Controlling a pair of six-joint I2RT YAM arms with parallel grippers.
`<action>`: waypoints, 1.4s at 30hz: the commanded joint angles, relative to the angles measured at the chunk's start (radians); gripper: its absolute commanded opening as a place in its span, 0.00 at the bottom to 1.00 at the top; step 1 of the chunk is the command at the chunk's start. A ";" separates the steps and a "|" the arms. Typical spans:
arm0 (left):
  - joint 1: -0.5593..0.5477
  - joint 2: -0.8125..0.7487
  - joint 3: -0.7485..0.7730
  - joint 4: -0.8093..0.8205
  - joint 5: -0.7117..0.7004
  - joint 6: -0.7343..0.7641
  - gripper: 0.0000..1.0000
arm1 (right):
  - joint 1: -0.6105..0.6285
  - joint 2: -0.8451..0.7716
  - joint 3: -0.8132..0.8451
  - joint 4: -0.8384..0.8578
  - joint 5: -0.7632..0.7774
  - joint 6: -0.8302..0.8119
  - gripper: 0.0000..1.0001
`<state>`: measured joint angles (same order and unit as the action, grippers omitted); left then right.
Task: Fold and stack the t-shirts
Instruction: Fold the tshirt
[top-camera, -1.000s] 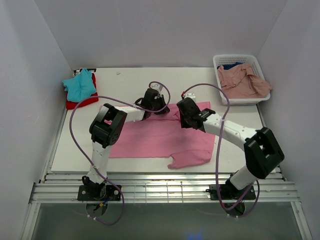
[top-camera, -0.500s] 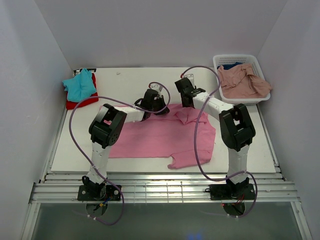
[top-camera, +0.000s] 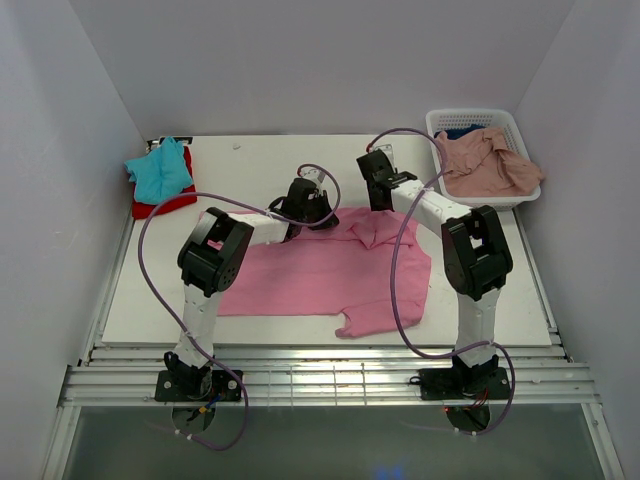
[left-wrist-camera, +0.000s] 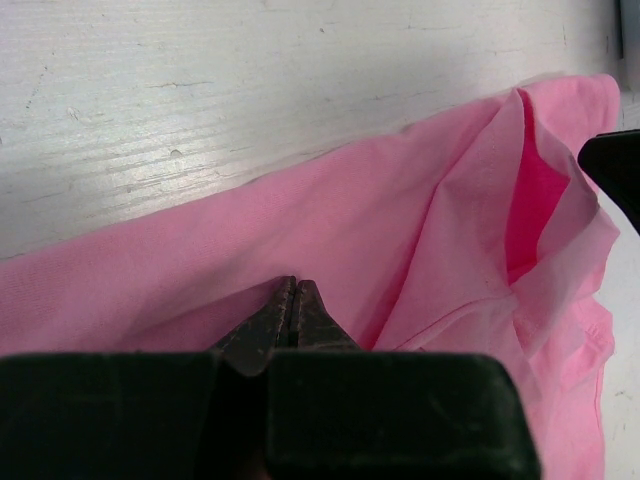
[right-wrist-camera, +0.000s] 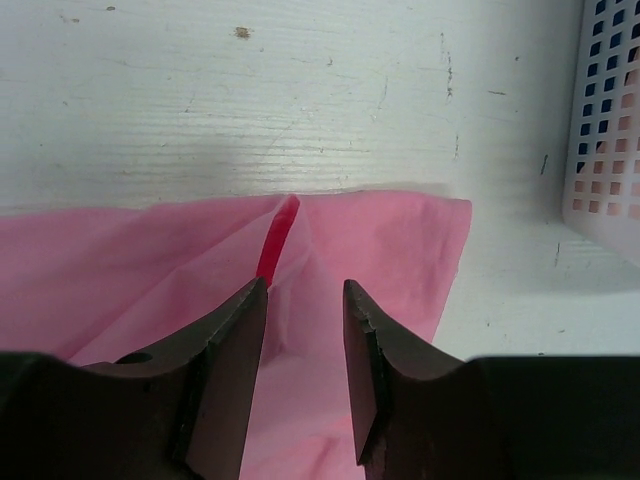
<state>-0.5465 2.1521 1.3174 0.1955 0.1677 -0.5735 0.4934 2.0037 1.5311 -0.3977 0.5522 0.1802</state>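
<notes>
Top external: the pink t-shirt (top-camera: 320, 275) lies spread mid-frame. Left wrist: the left gripper (left-wrist-camera: 292, 292), bottom centre, looks pinched tight on its cloth. Right wrist: the right gripper (right-wrist-camera: 305, 290) stands parted over the centre crease; it should drop straight and bite both layers.

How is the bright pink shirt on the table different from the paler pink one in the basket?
The bright pink shirt lies spread almost flat on the table; the salmon-pink shirt sits crumpled in the white basket, partly draped over its rim. The bright pink shirt is vivid; the salmon-pink shirt is paler and duller. Both are soft, plain pinkish cloth.
</notes>
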 joint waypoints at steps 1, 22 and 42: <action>-0.003 -0.035 -0.023 -0.062 -0.023 0.014 0.00 | 0.002 -0.026 -0.005 0.000 -0.023 0.002 0.42; -0.003 -0.044 -0.041 -0.059 -0.039 0.011 0.00 | 0.004 -0.016 -0.038 -0.041 -0.086 0.018 0.39; -0.003 -0.043 -0.050 -0.056 -0.027 0.003 0.00 | 0.086 -0.414 -0.380 -0.164 -0.044 0.080 0.08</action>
<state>-0.5465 2.1468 1.2980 0.2180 0.1616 -0.5781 0.5678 1.6142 1.2034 -0.4965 0.4751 0.2226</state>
